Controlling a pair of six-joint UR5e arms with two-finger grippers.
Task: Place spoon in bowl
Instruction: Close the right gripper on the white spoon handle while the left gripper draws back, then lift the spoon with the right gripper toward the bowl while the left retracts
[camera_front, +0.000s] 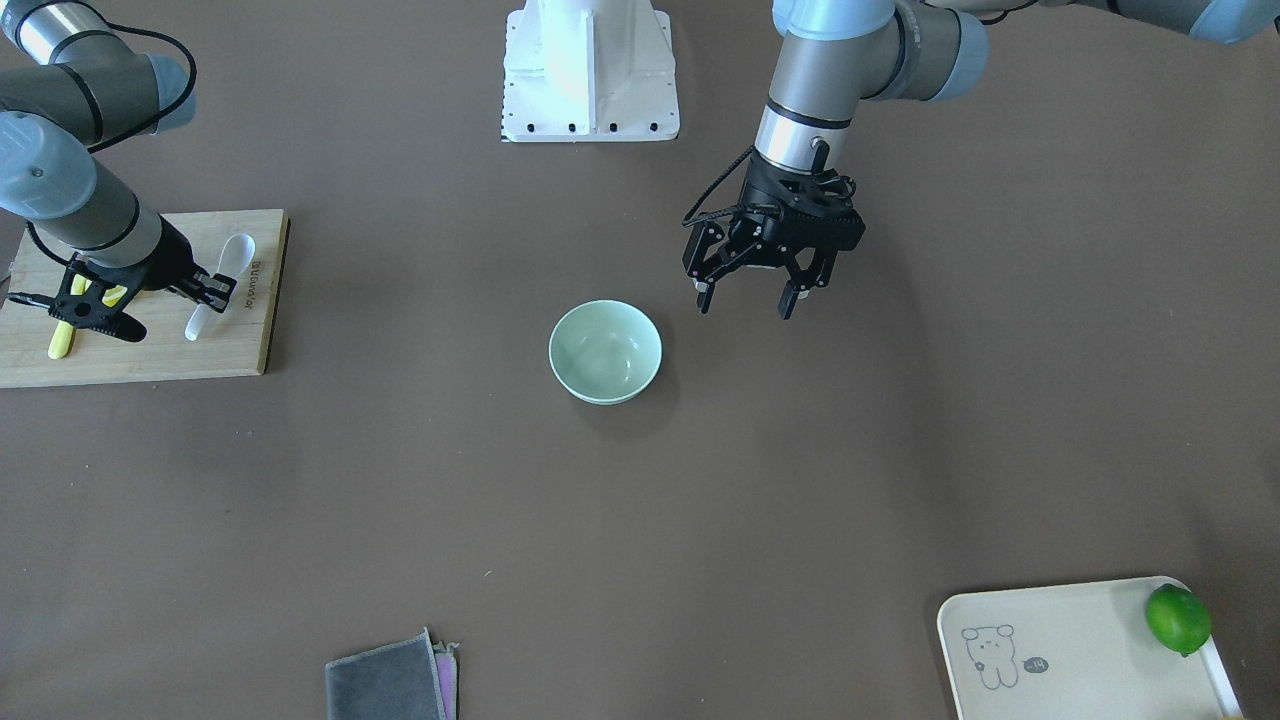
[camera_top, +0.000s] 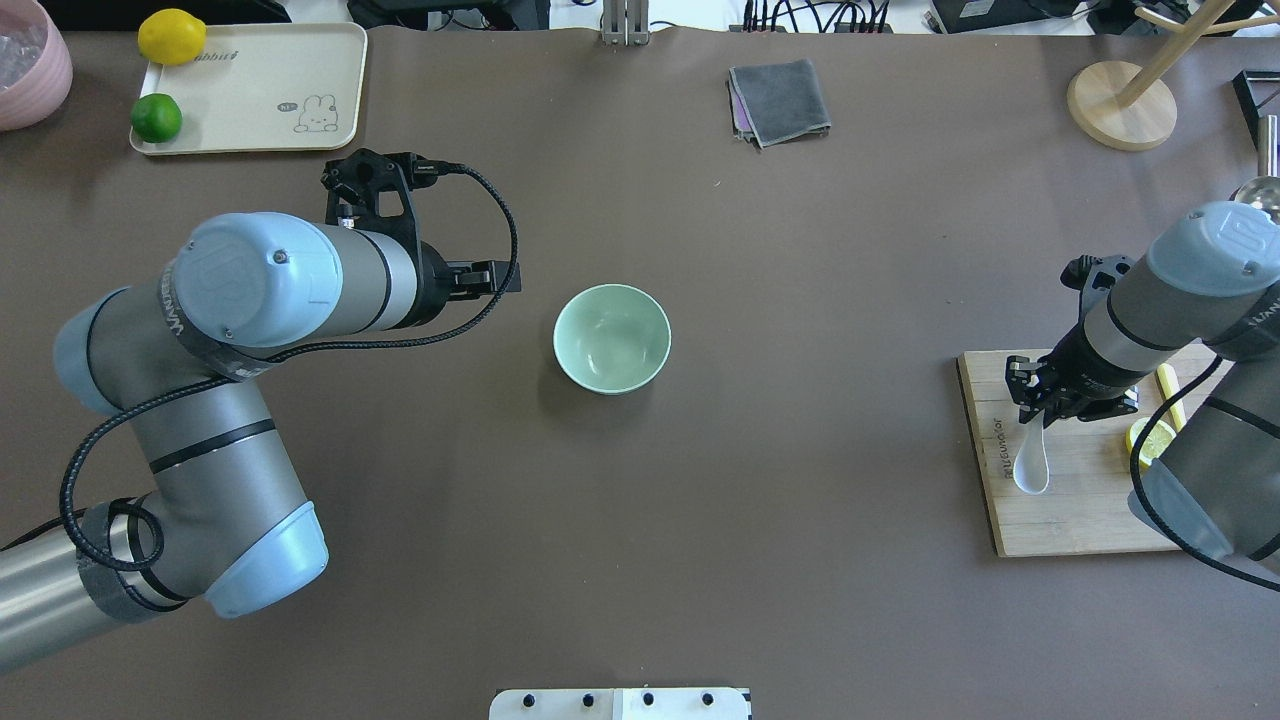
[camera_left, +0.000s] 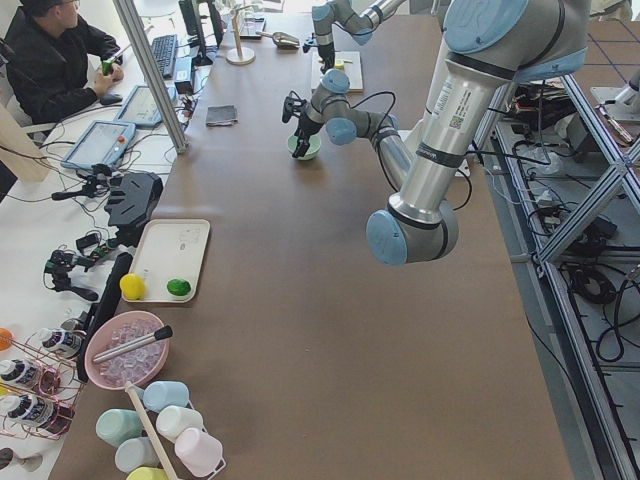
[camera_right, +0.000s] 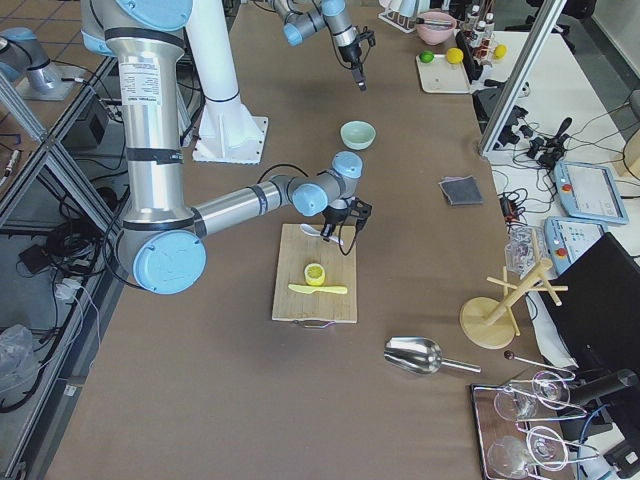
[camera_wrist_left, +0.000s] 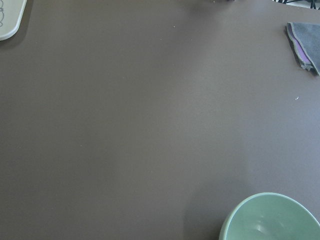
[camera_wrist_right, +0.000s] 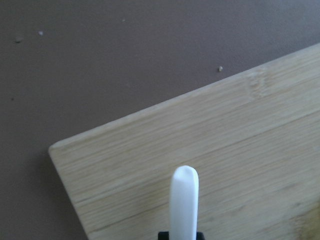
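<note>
The white spoon (camera_front: 238, 255) lies on a wooden cutting board (camera_front: 150, 350) at the robot's right end of the table; it also shows in the overhead view (camera_top: 1031, 468). My right gripper (camera_front: 213, 293) is low over the board and shut on the spoon's handle. In the right wrist view the handle tip (camera_wrist_right: 184, 200) sticks out past the closed fingertips. The mint-green bowl (camera_front: 605, 352) stands empty at the table's middle (camera_top: 612, 338). My left gripper (camera_front: 747, 303) hangs open and empty above the table, beside the bowl on the robot's left.
A yellow knife (camera_front: 62, 340) and a lemon slice (camera_top: 1148, 438) share the board. A cream tray (camera_front: 1060, 650) with a lime (camera_front: 1178, 618) sits at the far left corner. A folded grey cloth (camera_top: 780, 100) lies at the far edge. The robot's base (camera_front: 590, 70) is behind the bowl.
</note>
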